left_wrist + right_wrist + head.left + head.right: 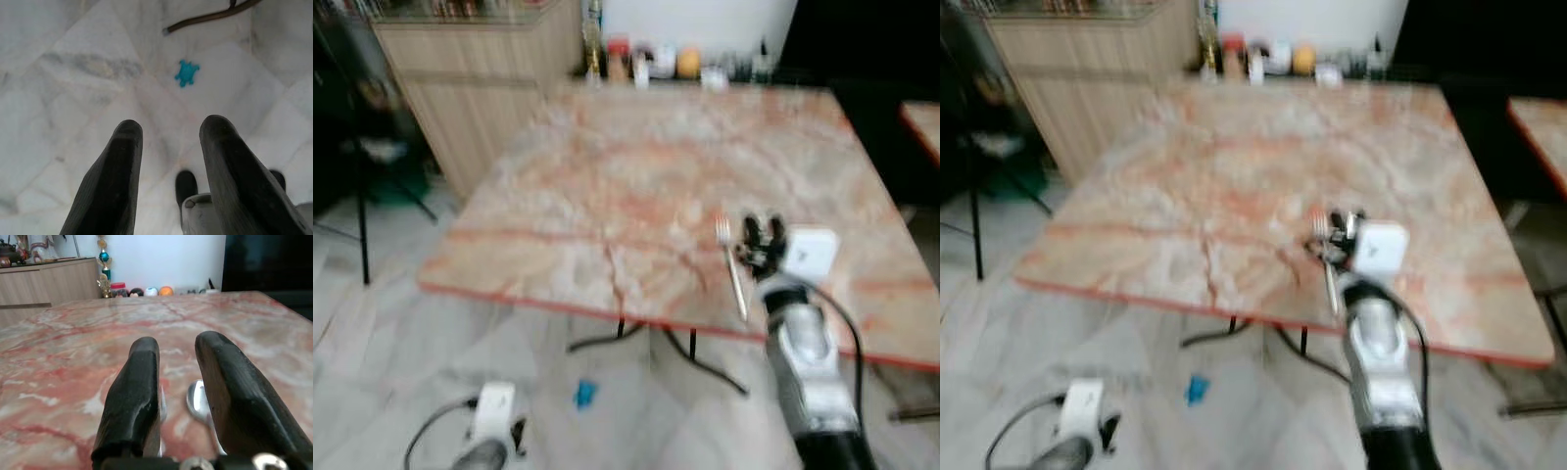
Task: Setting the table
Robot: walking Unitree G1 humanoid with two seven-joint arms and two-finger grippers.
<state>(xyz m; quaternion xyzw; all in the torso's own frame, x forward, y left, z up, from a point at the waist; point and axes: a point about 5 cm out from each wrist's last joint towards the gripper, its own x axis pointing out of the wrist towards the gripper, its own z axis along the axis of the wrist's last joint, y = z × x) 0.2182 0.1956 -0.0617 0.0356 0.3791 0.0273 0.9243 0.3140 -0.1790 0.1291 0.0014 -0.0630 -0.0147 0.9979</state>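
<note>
Cutlery is what I am dealing with: a fork (731, 262) lies flat on the marble table (607, 196), tines pointing toward the far side, handle toward the near edge, placed as it would be beside a plate. My right gripper (762, 247) hovers low over the tabletop just beside the fork, its two black fingers parted with nothing pinched between them. Along the right wrist view a spoon (198, 404) rests on the stone in the gap beneath the fingers, so I judge I am either setting it down next to the fork or about to lift it; I cannot say which. My left gripper (173, 174) hangs idle at my side, fingers apart and empty, pointing at the pale marble floor (73, 73), where a small blue turtle-shaped toy lies near the table's dark metal foot (210, 17). Pink and cream veins run across the glossy tabletop. A jar, round toy figures and a trophy stand clustered at its far edge against a white wall, and a light wooden cabinet (480, 88) stands to the left.
</note>
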